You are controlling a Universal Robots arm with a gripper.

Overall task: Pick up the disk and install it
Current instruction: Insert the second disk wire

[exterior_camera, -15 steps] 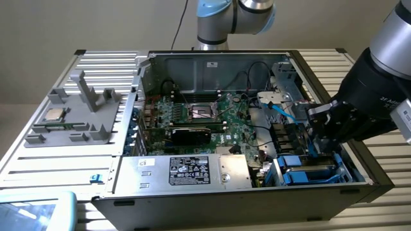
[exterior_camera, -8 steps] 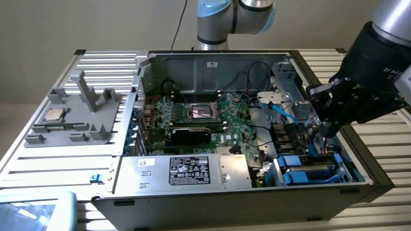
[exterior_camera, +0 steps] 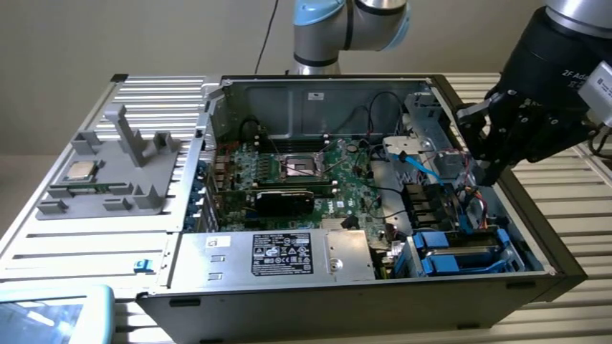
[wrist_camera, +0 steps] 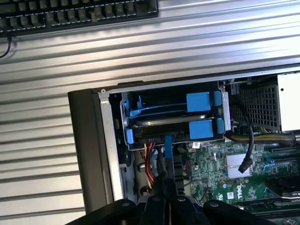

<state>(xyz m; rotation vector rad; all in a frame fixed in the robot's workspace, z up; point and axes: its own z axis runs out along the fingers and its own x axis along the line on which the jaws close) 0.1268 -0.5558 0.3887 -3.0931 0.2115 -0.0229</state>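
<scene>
The tool (exterior_camera: 489,170) hangs at the right of the exterior view, above the right wall of the open computer case (exterior_camera: 316,93), its black fingers pressed together and gripping nothing. In the wrist view the closed tool (wrist_camera: 165,199) rises from the bottom edge, just short of the drive cage. The disk (exterior_camera: 461,252) sits in that cage at the lower right corner of the case in the exterior view, its blue carrier edges (wrist_camera: 199,129) close against the case rim, with cables crowding the narrow gap beside it. The motherboard (exterior_camera: 306,175) fills the case middle; the silver power supply (exterior_camera: 277,254) lies along the front edge. At the left, a CPU chip (exterior_camera: 79,170) rests on a grey fixture (exterior_camera: 115,179) on the ribbed surface (exterior_camera: 86,236), which has open room around it.
</scene>
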